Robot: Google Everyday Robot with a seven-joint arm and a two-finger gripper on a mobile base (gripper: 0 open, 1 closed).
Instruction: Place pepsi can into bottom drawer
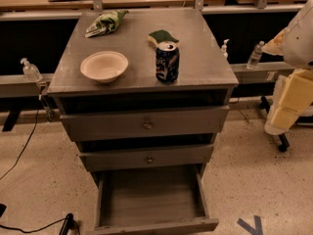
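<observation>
The pepsi can [167, 62] stands upright on the grey cabinet top [200, 58], right of centre and near the front edge. The bottom drawer [152, 195] is pulled out wide and its tray holds nothing. My arm comes in at the right edge, and the gripper [286, 112] with its pale yellow parts hangs there, well to the right of the cabinet and above the level of its top. It is far from the can and nothing shows in it.
A white bowl [104, 65] sits left of the can. A green bag [106, 23] and a green-yellow sponge [163, 36] lie further back. The two upper drawers [146, 125] are nearly closed. Bottles stand on a side rail [255, 56]. A cable [29, 131] runs along the floor at the left.
</observation>
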